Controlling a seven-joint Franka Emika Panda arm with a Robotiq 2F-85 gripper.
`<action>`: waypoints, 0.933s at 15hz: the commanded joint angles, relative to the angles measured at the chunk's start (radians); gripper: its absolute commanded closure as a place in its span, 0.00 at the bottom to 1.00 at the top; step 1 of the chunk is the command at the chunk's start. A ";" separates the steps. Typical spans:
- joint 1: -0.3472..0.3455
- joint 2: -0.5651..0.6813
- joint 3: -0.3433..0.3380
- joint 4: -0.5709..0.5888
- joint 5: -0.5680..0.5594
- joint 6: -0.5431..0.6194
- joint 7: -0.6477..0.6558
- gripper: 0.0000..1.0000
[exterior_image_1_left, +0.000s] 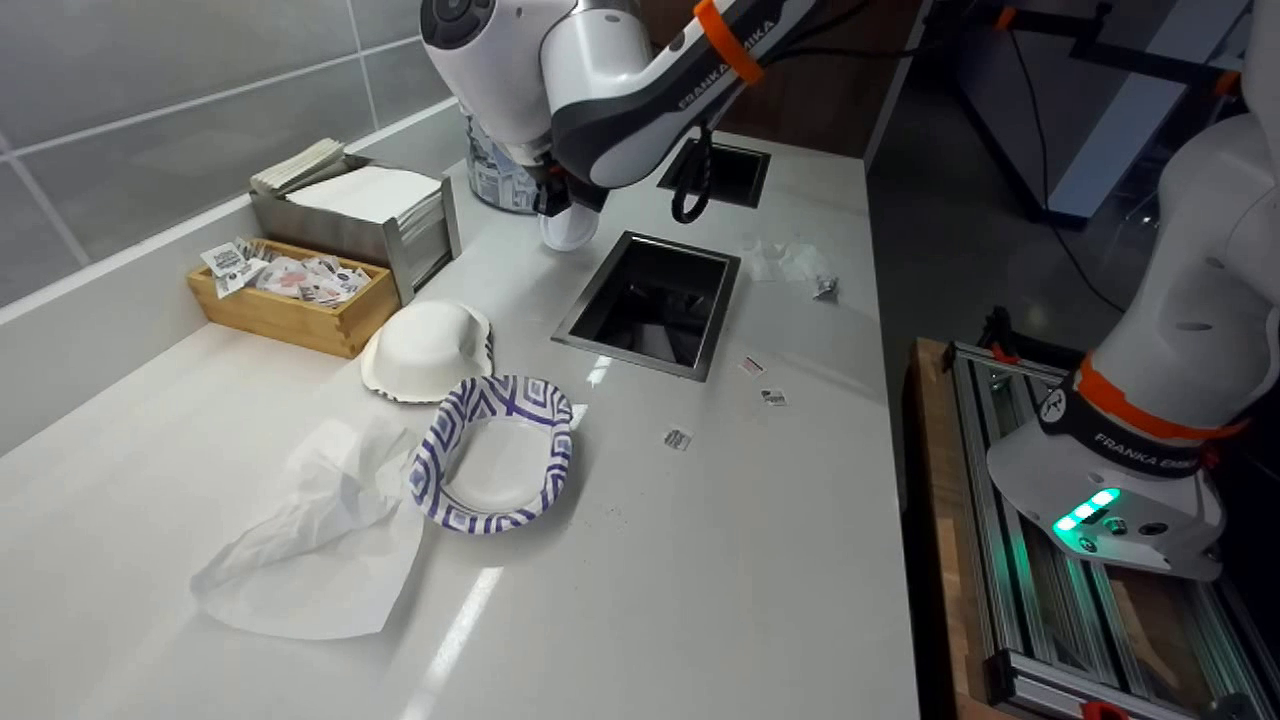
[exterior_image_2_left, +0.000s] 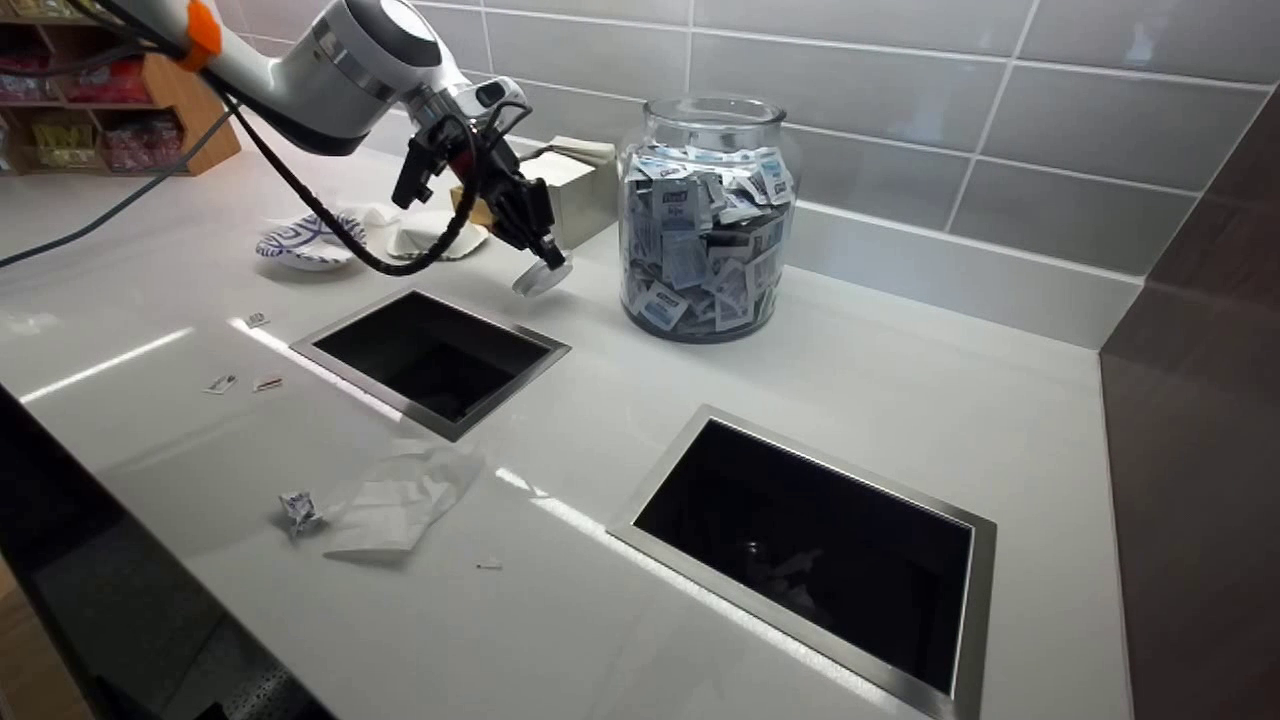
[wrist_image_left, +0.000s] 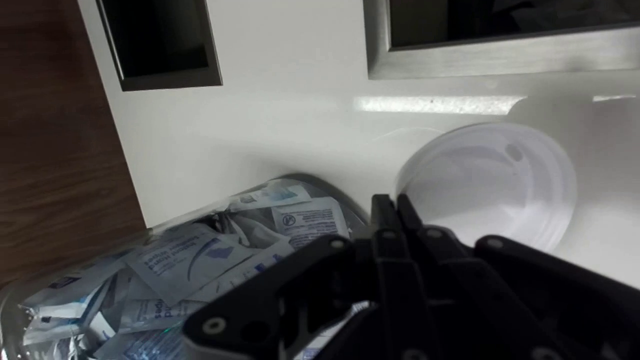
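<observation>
My gripper (wrist_image_left: 394, 202) is shut on the rim of a round, translucent white plastic lid (wrist_image_left: 490, 185), which could be a shallow cup. The black fingertips almost meet, with the rim pinched between them. In both exterior views the lid (exterior_image_2_left: 543, 278) (exterior_image_1_left: 570, 229) hangs tilted beneath the gripper (exterior_image_2_left: 550, 256), seemingly just above the white counter. Close beside it stands a glass jar (exterior_image_2_left: 705, 240) packed with wipe sachets, which fills the lower left of the wrist view. A steel-framed opening (exterior_image_1_left: 640, 362) in the counter lies near the lid.
Another framed opening (exterior_image_2_left: 800, 640) is farther along. A napkin holder (exterior_image_1_left: 330, 235), a wooden box (exterior_image_1_left: 290, 325) of packets, an upturned white bowl (exterior_image_1_left: 425, 350) and a patterned bowl (exterior_image_1_left: 495, 465) line the wall side. Crumpled paper (exterior_image_1_left: 320, 540) and small scraps (exterior_image_2_left: 300, 512) lie about.
</observation>
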 joint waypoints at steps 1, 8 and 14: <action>0.006 0.050 0.014 0.016 -0.118 -0.028 0.084 0.99; -0.003 0.145 0.055 0.075 -0.209 -0.112 0.087 0.99; -0.017 0.210 0.075 0.125 -0.231 -0.185 0.077 0.99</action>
